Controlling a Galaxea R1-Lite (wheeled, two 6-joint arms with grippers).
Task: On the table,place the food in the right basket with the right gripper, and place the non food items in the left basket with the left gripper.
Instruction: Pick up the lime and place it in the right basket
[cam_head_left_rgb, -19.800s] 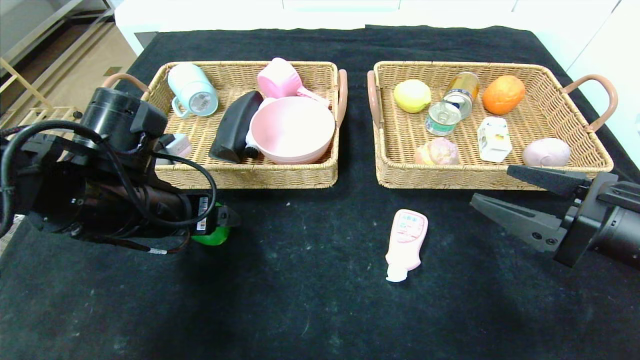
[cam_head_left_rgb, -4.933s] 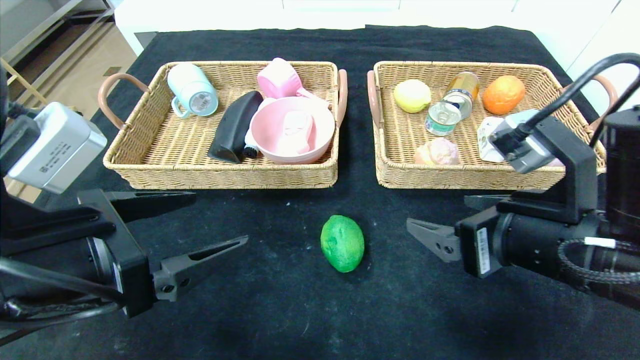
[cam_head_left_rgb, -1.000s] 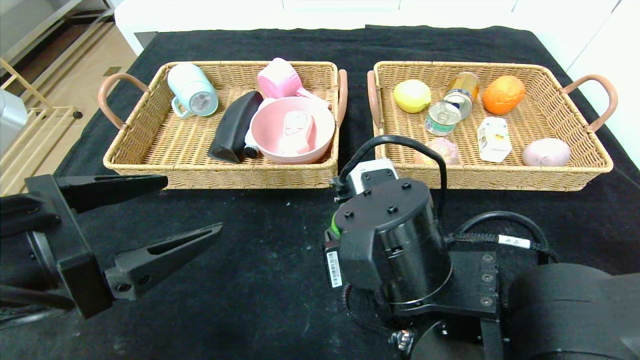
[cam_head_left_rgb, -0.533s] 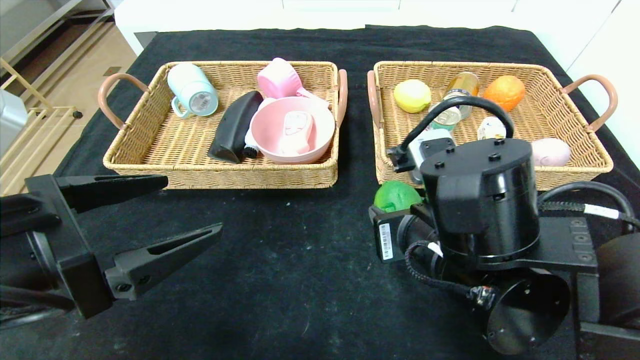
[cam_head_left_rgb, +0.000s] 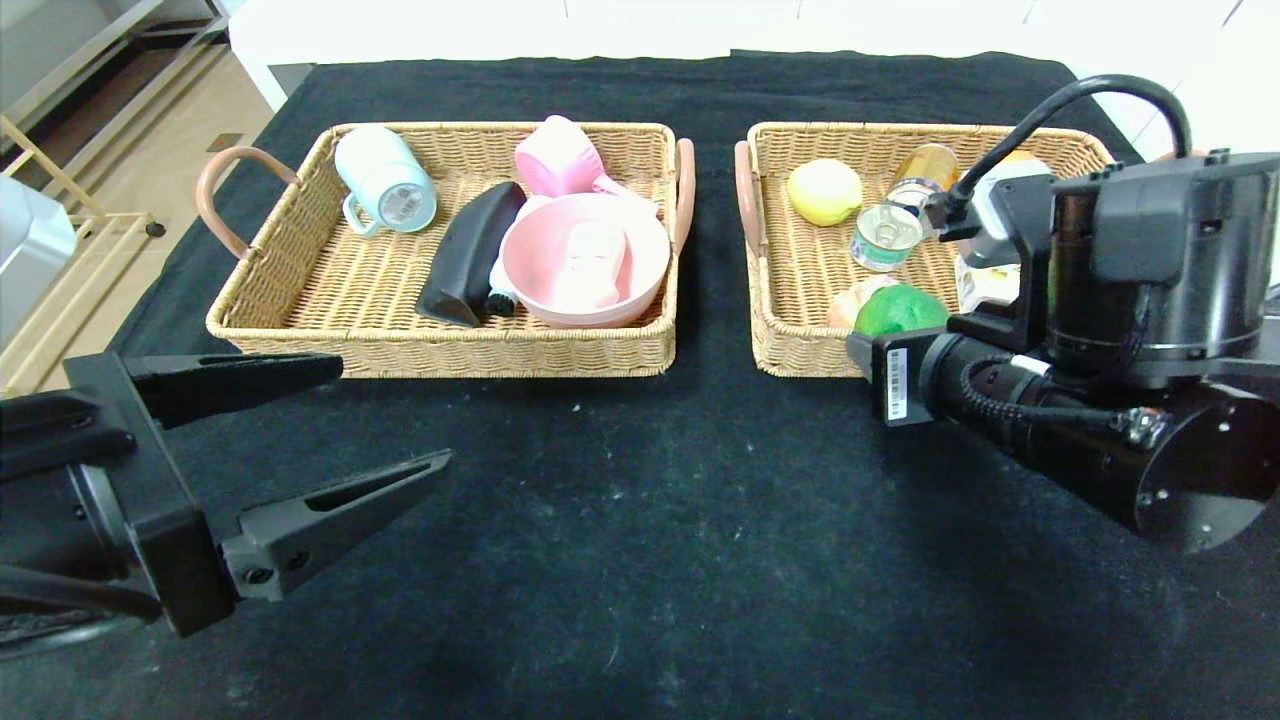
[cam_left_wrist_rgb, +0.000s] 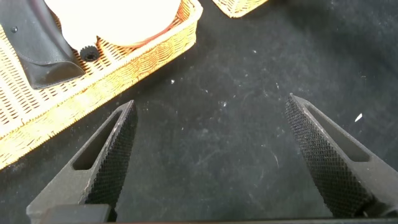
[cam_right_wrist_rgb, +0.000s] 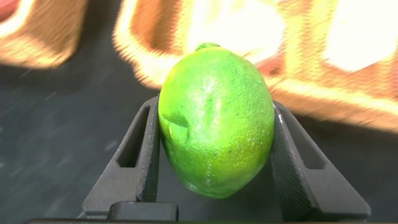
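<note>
My right gripper (cam_right_wrist_rgb: 214, 106) is shut on the green lemon-shaped fruit (cam_right_wrist_rgb: 216, 121). It holds the fruit (cam_head_left_rgb: 898, 310) in the air over the front left part of the right basket (cam_head_left_rgb: 790, 350), just past its front wall. In that basket the white carton (cam_head_left_rgb: 985, 285) shows only partly behind my right arm. My left gripper (cam_head_left_rgb: 394, 412) hangs open and empty over the black table (cam_head_left_rgb: 620, 560), in front of the left basket (cam_head_left_rgb: 450, 350). That basket holds the pink bowl (cam_head_left_rgb: 540, 270) with the pink squeeze bottle (cam_head_left_rgb: 590, 262) lying in it, and the light blue mug (cam_head_left_rgb: 385, 180).
The right basket also holds a yellow lemon (cam_head_left_rgb: 823, 192), a tin can (cam_head_left_rgb: 886, 236) and a pale round bun (cam_head_left_rgb: 850, 298). A black brush-like thing (cam_head_left_rgb: 465, 255) and a pink cup (cam_head_left_rgb: 558, 158) lie in the left basket. The left wrist view shows bare cloth (cam_left_wrist_rgb: 211, 143).
My right arm has lifted the green fruit off the middle of the table and carried it right and away to the right basket's front edge. The left gripper has stayed put.
</note>
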